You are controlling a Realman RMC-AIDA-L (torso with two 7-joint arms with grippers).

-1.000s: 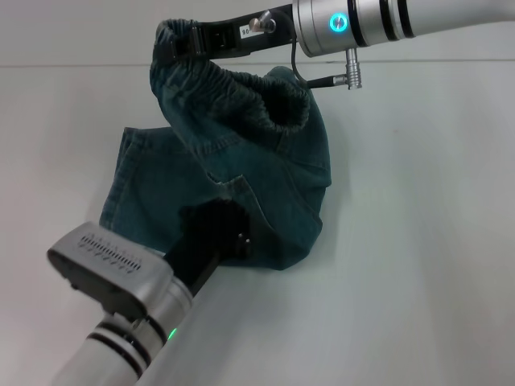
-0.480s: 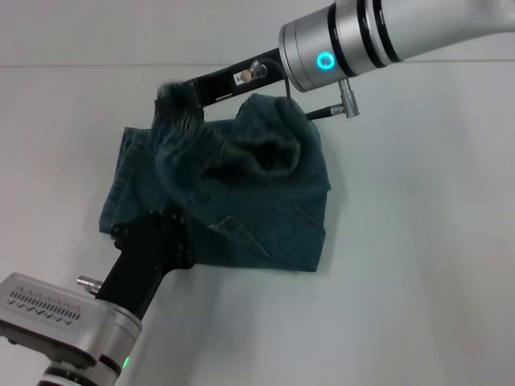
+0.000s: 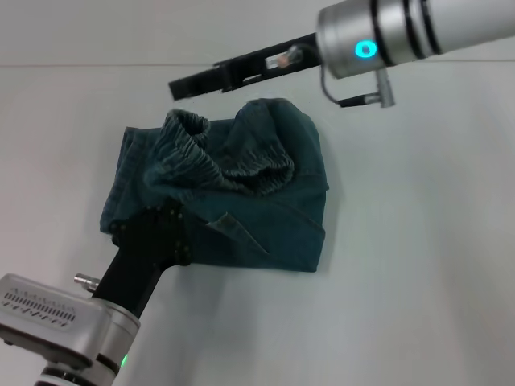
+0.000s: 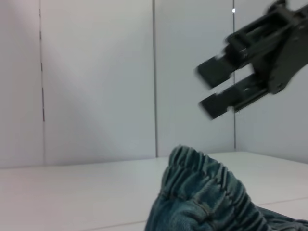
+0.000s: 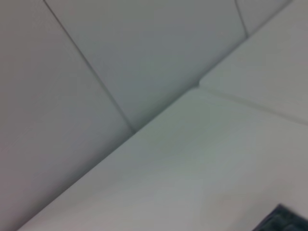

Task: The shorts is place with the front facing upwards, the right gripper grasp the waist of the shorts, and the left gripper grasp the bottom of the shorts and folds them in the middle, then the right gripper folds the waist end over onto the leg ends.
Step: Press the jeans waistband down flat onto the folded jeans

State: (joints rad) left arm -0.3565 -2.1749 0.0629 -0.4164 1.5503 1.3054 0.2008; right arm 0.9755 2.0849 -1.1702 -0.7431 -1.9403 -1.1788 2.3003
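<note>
Right claw is spread apart with nothing in it, hanging in the air just past the far edge of the shorts.
Left claw sits low on the near-left side of the denim, can't tell if it's pinching anything. Waistband is flopped over toward the leg ends, so the last fold looks basically done, just kinda lumpy on the white table.

Shorts: faded blue-green denim cloth, matt, woven texture; waistband puckered into fine ribs. Right gripper: matt black fingers, hard plastic or coated metal; wrist behind it satin silver metal with slight sheen. Left gripper: matt black body. Table: smooth, matt white.
</note>
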